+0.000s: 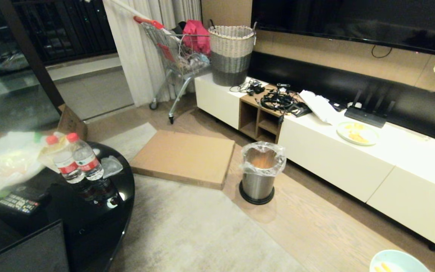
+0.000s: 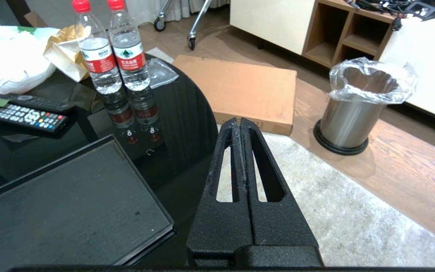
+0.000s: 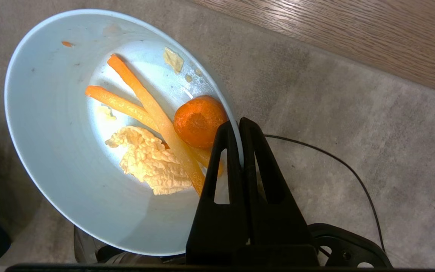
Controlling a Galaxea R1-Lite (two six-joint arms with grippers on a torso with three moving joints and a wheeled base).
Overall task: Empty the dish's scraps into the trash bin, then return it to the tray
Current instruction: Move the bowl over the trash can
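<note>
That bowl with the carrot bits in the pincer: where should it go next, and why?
Probably carry it over to the trash bin. The right pincer is shut on the bowl's rim, the scraps are inside, and beneath it lies only carpet; the lined bin stands open, some way off on the wooden floor.

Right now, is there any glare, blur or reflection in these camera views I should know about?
Head view: the plastic bags at the left edge are blurred, and straight lines bow toward the edges. Left wrist view: the glossy black table mirrors the water bottles. Right wrist view: sharp, with a soft highlight inside the dish.
</note>
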